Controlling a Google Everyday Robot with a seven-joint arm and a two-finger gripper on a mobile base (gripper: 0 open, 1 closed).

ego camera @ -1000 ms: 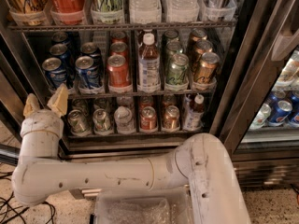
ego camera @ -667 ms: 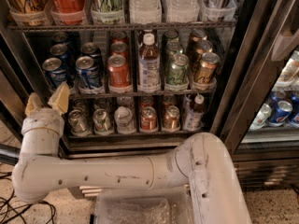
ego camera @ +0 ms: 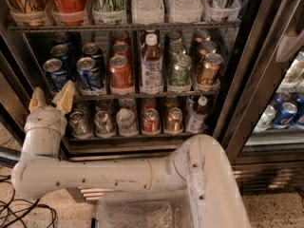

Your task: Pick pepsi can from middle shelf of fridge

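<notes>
The end effector (ego camera: 50,99), fingers spread wide and empty, points forward just below the upright pepsi can (ego camera: 56,74) at the left end of the middle shelf (ego camera: 156,96).

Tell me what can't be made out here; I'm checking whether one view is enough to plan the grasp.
Camera view:
- Rear cans on the middle shelf: hidden behind the front row, including behind the front pepsi can.
- Top-shelf bottles: cut off by the upper edge.
- Fridge base: hidden by the arm.
- Lower shelf's left end: hidden by the open pincer at the middle shelf's left front edge.
</notes>
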